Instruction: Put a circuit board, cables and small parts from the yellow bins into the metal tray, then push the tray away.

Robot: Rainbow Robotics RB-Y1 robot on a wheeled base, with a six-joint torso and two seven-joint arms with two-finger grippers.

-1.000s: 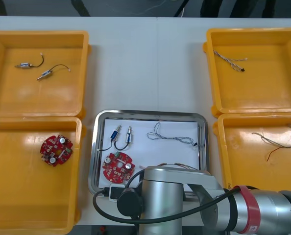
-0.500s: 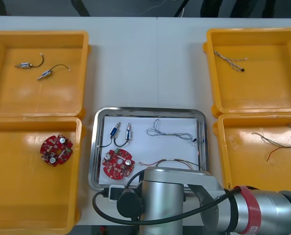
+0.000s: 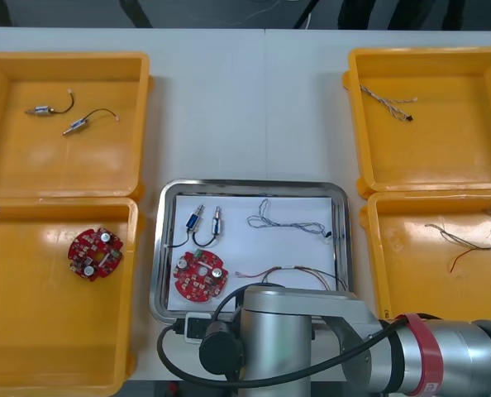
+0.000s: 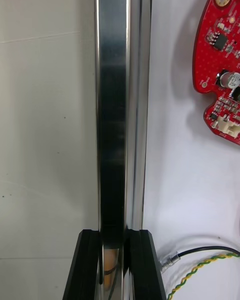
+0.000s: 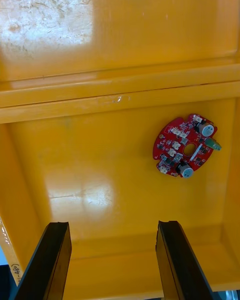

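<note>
The metal tray (image 3: 254,185) lies between the yellow bins, white inside. It holds a red circuit board (image 3: 200,275), two small metal parts (image 3: 204,222), a blue and white cable (image 3: 287,220) and a red and yellow cable (image 3: 288,273). My right arm (image 3: 312,347) covers the tray's near edge. In the right wrist view my right gripper (image 4: 116,265) is shut on the tray's shiny rim (image 4: 112,130), one finger on each side, with the board (image 4: 220,65) inside the tray. My left gripper (image 5: 114,260) hangs open over the near left bin (image 5: 100,145), short of a second circuit board (image 5: 186,145).
The far left bin (image 3: 6,124) holds two small metal parts (image 3: 59,118). A blue and white cable (image 3: 386,103) lies in the far right bin (image 3: 477,124), and thin cables (image 3: 469,240) in the near right bin (image 3: 411,281). Bare table stretches beyond the tray.
The right gripper has shut on the tray's near rim. The tray with its contents has slid a little away from me.
</note>
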